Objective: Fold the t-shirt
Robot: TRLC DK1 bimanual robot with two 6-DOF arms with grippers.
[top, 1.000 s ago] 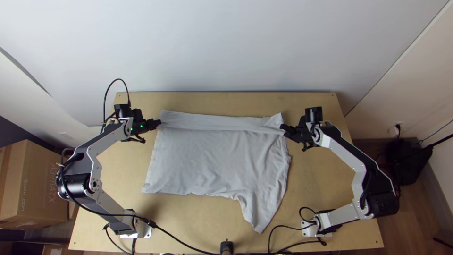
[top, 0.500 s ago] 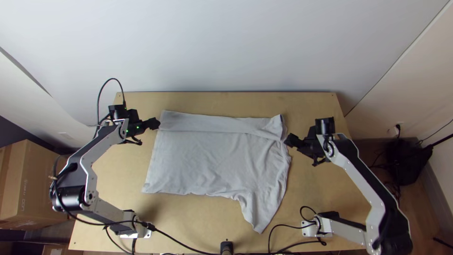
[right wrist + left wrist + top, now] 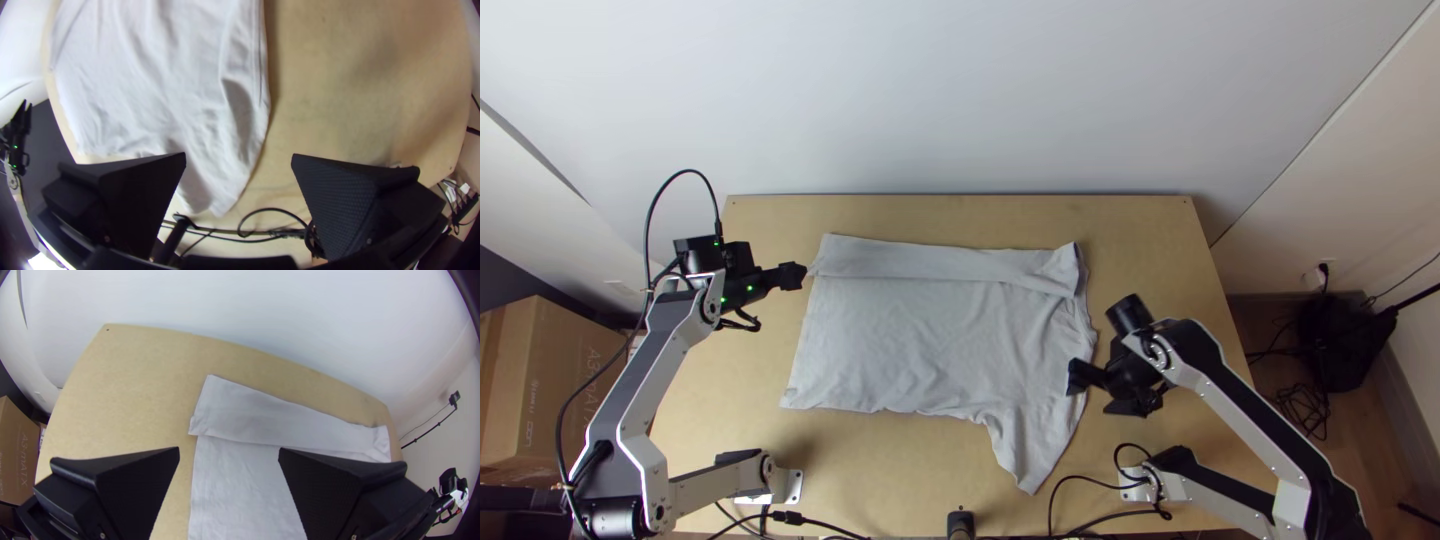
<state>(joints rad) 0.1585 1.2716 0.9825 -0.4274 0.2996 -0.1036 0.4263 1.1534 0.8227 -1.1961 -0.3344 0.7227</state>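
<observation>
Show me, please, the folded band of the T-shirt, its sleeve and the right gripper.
Folded band [image 3: 930,262]: top view, near the middle of its length.
Sleeve [image 3: 1030,446]: top view, on its middle.
Right gripper [image 3: 238,154]: right wrist view, midway between its open fingers' tips.

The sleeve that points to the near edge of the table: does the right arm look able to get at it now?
Likely yes. The right gripper is close by, its fingers apart, and nothing lies on the sleeve. A cable near its tip might need some care.
</observation>
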